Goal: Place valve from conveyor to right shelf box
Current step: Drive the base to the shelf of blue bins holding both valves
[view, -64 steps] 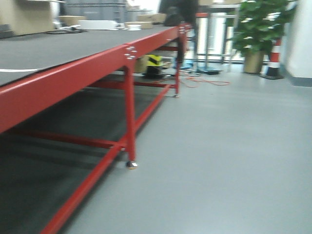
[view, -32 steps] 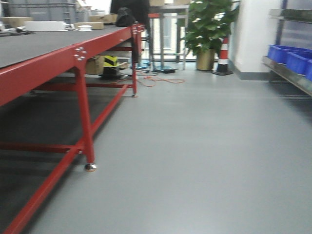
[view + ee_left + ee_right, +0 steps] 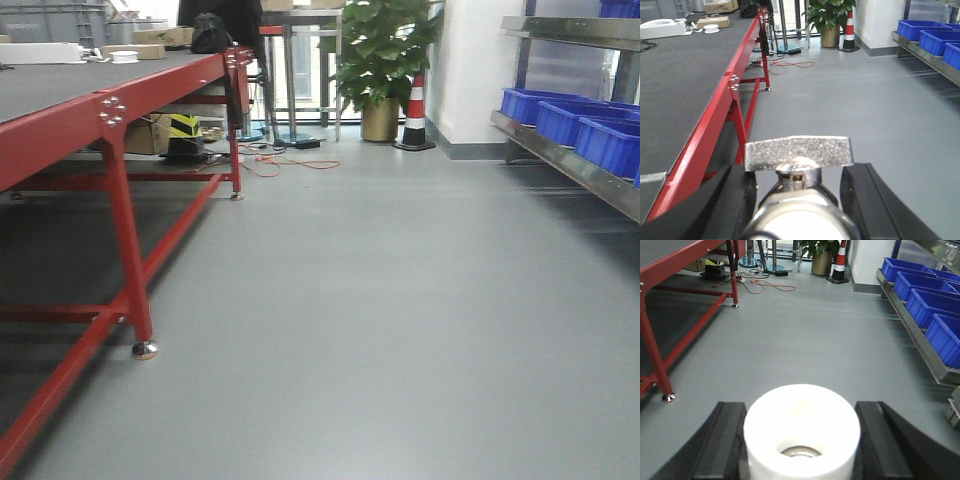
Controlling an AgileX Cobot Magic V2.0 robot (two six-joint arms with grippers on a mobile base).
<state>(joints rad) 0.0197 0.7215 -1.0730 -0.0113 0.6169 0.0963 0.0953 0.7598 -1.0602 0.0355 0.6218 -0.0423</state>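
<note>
the right gripper (image 3: 800,409) shows in its wrist view as two black fingers (image 3: 725,440) at 4 and 8 o'clock, pressed against the sides of the valve (image 3: 801,425). the valve's round white plastic cap faces the camera, with a ring of metal showing in its bore. the valve is held above the grey floor (image 3: 805,335), with the right shelf (image 3: 915,340) running along 2 to 3 o'clock. the shelf's steel rail carries a row of blue boxes (image 3: 927,305).

the left gripper (image 3: 800,175) is likewise closed on a silvery fitting (image 3: 799,152). this has a flat, grainy metal tab across its top and a rounded body below, and a black finger (image 3: 865,200) sits tight on either side. whether it is a second valve cannot be told. a red-framed table (image 3: 715,130) with a dark grey top stretches from 7 to 11 o'clock.

in the front view neither claw appears. the red-framed table fills 8 to 10 o'clock and the shelf with its blue boxes sits at 2 to 3 o'clock, with open floor between them. a potted plant (image 3: 378,50) stands at 12 o'clock, and a striped cone (image 3: 415,110) stands just beside it at 1 o'clock. orange cable (image 3: 290,162) lies on the floor near the table's far leg.
</note>
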